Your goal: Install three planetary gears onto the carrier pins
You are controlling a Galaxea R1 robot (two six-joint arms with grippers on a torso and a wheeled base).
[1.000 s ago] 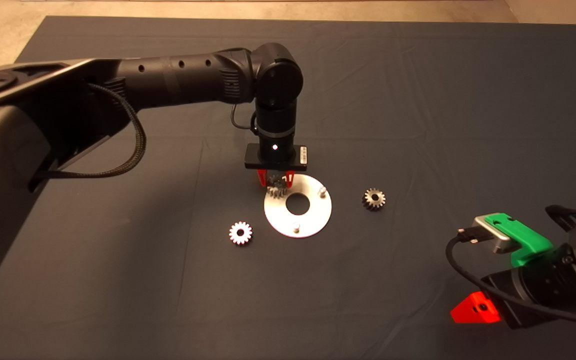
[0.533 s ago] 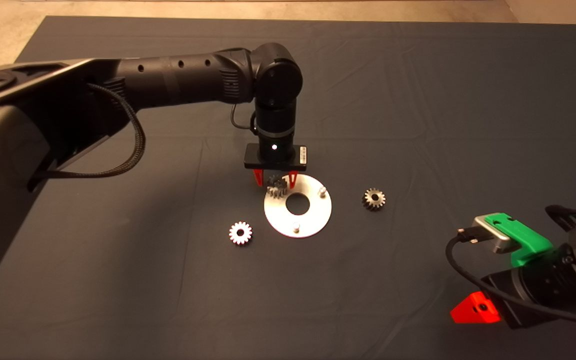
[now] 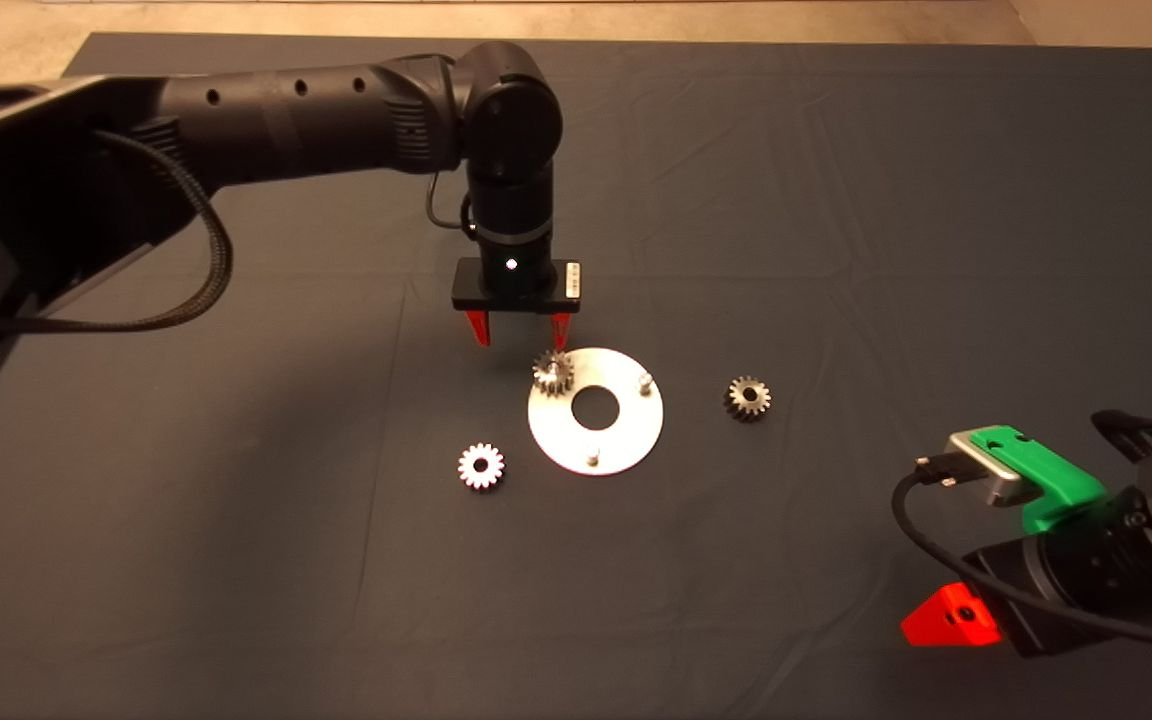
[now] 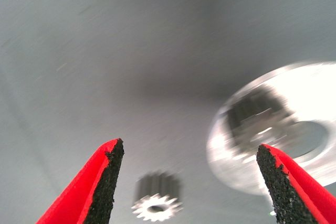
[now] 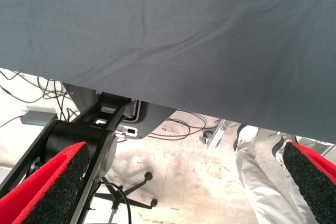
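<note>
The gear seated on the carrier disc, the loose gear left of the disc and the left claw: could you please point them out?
Seated gear (image 3: 553, 372): head view, its toothed top.
Loose gear (image 3: 481, 466): head view, its face beside the hole.
Left claw (image 3: 519, 328): head view, midway between fingertips.

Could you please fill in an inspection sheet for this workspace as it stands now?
Surface: dark mat, creased.
Job's things: disc with three pins; one gear sits on the far-left pin; pins and bare; loose gears on the mat at and.
Clutter: nothing seen.
Grippers: left pincer open, above the mat by the seated gear, holding nothing; right pincer open, parked at the mat's near right edge.
Cables: black cable on the right arm; braided cable on the left arm.
Surroundings: floor cables, a person's leg.
</note>
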